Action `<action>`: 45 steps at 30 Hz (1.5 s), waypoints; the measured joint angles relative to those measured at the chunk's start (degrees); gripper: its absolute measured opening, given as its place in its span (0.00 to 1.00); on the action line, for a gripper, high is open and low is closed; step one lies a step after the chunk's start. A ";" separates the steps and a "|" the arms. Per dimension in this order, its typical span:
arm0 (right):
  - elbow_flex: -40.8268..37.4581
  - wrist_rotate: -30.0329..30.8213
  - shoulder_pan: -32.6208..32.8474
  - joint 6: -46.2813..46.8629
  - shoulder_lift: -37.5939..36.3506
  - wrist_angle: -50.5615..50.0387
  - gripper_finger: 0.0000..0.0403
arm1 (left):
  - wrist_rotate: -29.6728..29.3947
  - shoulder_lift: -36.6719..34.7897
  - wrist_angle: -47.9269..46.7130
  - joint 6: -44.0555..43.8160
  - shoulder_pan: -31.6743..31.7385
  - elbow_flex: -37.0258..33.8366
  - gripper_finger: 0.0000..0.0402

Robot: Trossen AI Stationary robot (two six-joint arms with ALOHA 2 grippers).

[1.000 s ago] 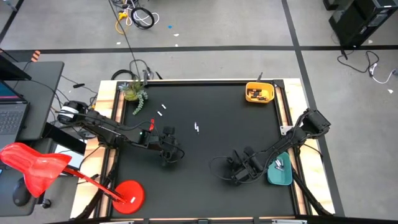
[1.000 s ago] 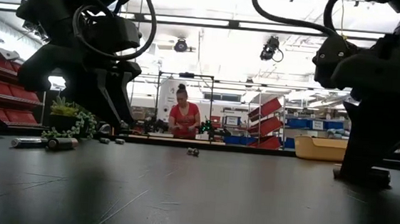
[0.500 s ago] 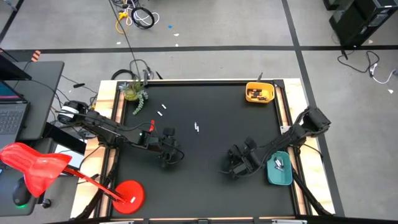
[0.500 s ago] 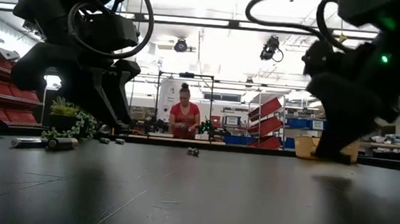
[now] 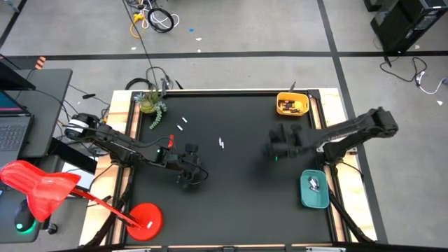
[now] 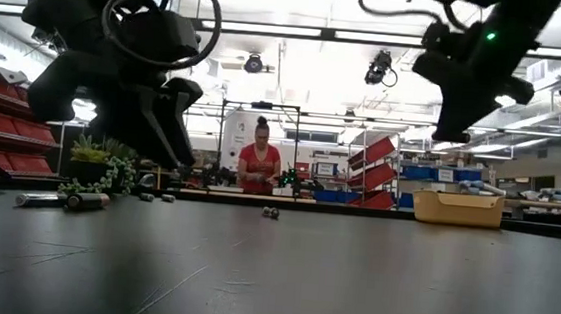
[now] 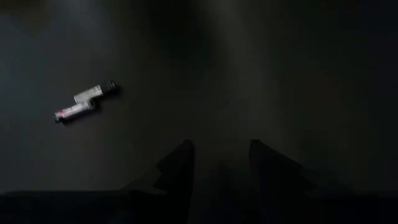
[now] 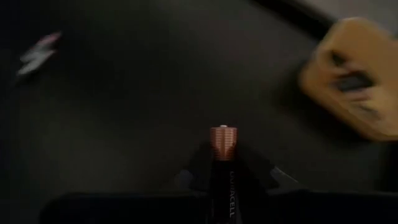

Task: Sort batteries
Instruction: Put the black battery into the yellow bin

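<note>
Gripped in the closed right gripper (image 8: 224, 163), a copper-top battery (image 8: 223, 144) is held w/ long axis pointing fwd; the yellow tray (image 5: 292, 104) lies approx. 1 o'clock. Left gripper (image 7: 219, 163), part open, is idling.

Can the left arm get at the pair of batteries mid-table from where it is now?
Probably yes: the left gripper is open and empty, and only bare mat lies between it and the pair of batteries.
</note>
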 joint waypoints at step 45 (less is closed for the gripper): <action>-27.58 -15.43 -14.75 -34.41 -14.27 71.70 0.35 | -3.73 0.01 1.74 -6.46 8.05 0.00 0.39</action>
